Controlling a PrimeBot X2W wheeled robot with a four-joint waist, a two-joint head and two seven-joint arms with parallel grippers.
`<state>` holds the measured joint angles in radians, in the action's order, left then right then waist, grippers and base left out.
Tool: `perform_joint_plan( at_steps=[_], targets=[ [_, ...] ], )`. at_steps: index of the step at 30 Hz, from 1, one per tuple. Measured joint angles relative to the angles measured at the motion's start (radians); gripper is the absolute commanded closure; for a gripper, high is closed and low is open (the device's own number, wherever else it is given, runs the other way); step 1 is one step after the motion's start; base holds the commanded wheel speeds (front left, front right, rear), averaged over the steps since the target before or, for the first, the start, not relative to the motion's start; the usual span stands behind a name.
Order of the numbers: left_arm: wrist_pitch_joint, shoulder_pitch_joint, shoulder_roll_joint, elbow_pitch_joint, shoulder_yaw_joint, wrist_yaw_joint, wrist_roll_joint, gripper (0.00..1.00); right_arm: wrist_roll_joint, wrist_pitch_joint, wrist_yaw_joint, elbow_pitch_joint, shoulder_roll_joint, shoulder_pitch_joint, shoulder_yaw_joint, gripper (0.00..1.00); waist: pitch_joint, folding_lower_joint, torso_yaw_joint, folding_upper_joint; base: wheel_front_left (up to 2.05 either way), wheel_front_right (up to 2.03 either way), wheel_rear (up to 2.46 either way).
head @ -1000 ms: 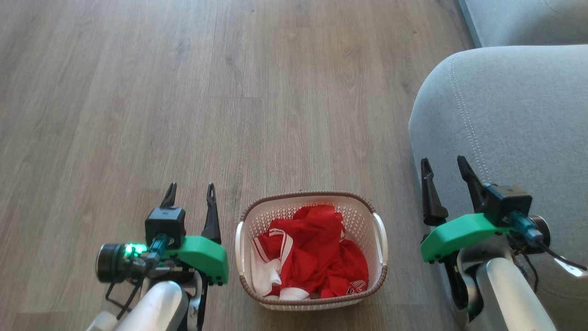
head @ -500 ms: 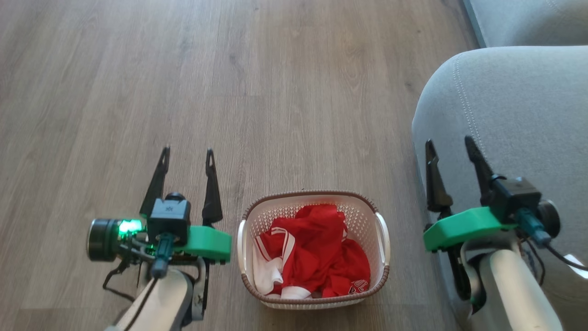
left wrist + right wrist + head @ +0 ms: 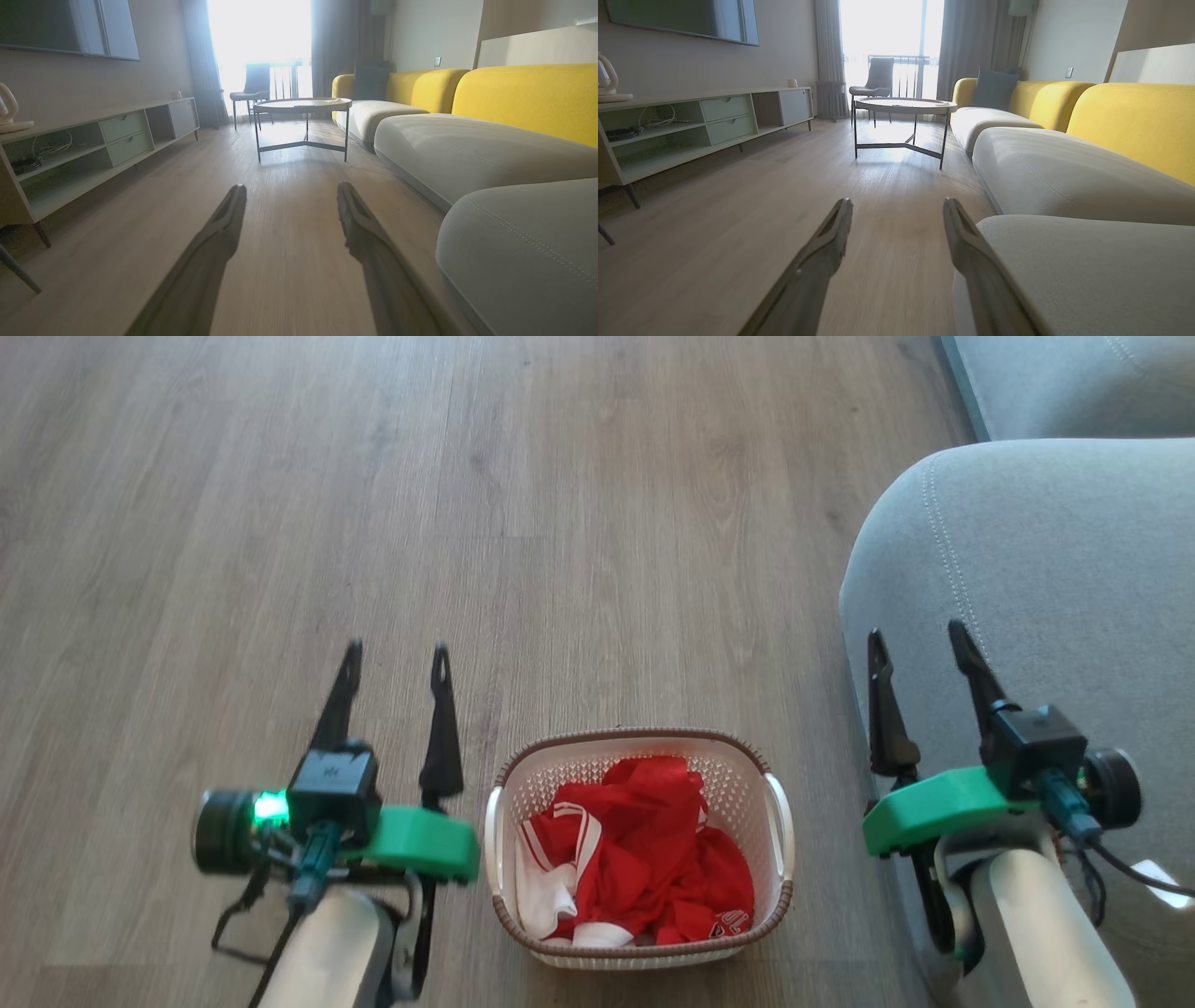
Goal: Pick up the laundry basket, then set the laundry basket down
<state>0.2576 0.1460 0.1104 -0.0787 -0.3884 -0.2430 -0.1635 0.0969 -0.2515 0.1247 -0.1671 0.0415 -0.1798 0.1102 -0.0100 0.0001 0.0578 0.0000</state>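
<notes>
Nothing of the task is done yet, as far as we can judge: the basket (image 3: pixel 738 775) sits on the floor (image 3: pixel 373 523) close in front of us, between our two arms, with red clothes (image 3: pixel 644 859) heaped inside, and neither gripper touches it. Our left gripper (image 3: pixel 396 649) hovers just beside the basket's left handle (image 3: pixel 489 840), fingers spread wide and pointing forward past it, holding nothing. Our right gripper (image 3: pixel 915 631) is equally wide and empty, but stands farther off from the right handle (image 3: pixel 782 826), up by the edge of the grey sofa (image 3: pixel 1046 569). So the whole job is left: bring both grippers in to the handles, grip, lift, then lower the basket again. As for room, the left side is generous (bare boards run out to the left and ahead, with a round table (image 3: pixel 302 105) and a low cabinet (image 3: pixel 93 140) well away down the room). The right side is the tight one: the sofa's rounded corner comes near the basket's right flank, and our right arm works in the gap between them. In the right wrist view its outer finger overlaps the cushion, and we cannot tell whether it brushes the fabric. We judge the right arm must come inward and down with care for that edge, and the lift should go straight up so the basket keeps level.
</notes>
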Motion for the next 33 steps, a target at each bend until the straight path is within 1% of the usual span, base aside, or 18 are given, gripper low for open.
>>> perform_joint_plan(
  at_steps=[1,3,5,8,10,14,17,20,24,33],
  targets=[
    [0.000,0.000,0.000,0.000,0.000,0.000,0.000,0.00,0.000,0.000,0.000,0.000,0.000,0.000,0.000,0.00,0.000,0.0000,0.000,0.0000,0.00,0.00,0.00],
    [0.000,-0.023,-0.016,-0.038,0.024,0.048,-0.005,0.00,0.003,0.000,0.000,-0.025,0.000,0.000,0.002,0.00,0.001,0.0000,0.000,0.0000,0.00,0.00,0.00],
    [0.000,-0.035,-0.024,-0.068,0.047,0.082,0.000,0.00,0.011,0.000,0.000,-0.050,0.000,0.000,0.004,0.00,0.000,0.0000,0.000,0.0000,0.00,0.00,0.00],
    [0.000,-0.040,-0.038,-0.083,0.078,0.110,0.020,0.00,0.013,0.000,0.000,-0.075,0.000,0.001,0.006,0.00,-0.002,0.0000,-0.001,0.0000,0.00,0.00,0.00],
    [0.000,-0.042,-0.048,-0.089,0.095,0.120,0.026,0.00,0.013,0.000,0.000,-0.078,0.000,0.001,0.009,0.00,-0.005,0.0000,-0.002,0.0000,0.00,0.00,0.00],
    [0.000,-0.044,-0.055,-0.089,0.121,0.137,0.040,0.00,0.013,-0.003,0.000,-0.082,0.000,0.001,0.010,0.00,-0.009,0.0000,-0.003,0.0000,0.00,0.00,0.00],
    [0.000,-0.044,-0.057,-0.087,0.140,0.139,0.041,0.00,0.017,-0.003,0.000,-0.084,0.000,0.001,0.009,0.00,-0.012,0.0000,-0.004,0.0000,0.00,0.00,0.00],
    [0.000,-0.044,-0.057,-0.086,0.142,0.155,0.040,0.00,0.019,-0.003,0.000,-0.098,0.000,0.000,0.009,0.00,-0.016,0.0000,-0.005,0.0000,0.00,0.00,0.00],
    [0.000,-0.044,-0.058,-0.097,0.138,0.155,0.004,0.00,0.023,-0.003,0.000,-0.121,0.000,-0.001,0.009,0.00,-0.035,0.0000,-0.006,0.0000,0.00,0.00,0.00],
    [0.000,-0.023,-0.059,-0.108,0.114,0.155,0.004,0.00,0.011,-0.003,0.000,-0.143,0.000,-0.037,0.008,0.00,-0.101,0.0000,-0.008,0.0000,0.00,0.00,0.00]
  ],
)
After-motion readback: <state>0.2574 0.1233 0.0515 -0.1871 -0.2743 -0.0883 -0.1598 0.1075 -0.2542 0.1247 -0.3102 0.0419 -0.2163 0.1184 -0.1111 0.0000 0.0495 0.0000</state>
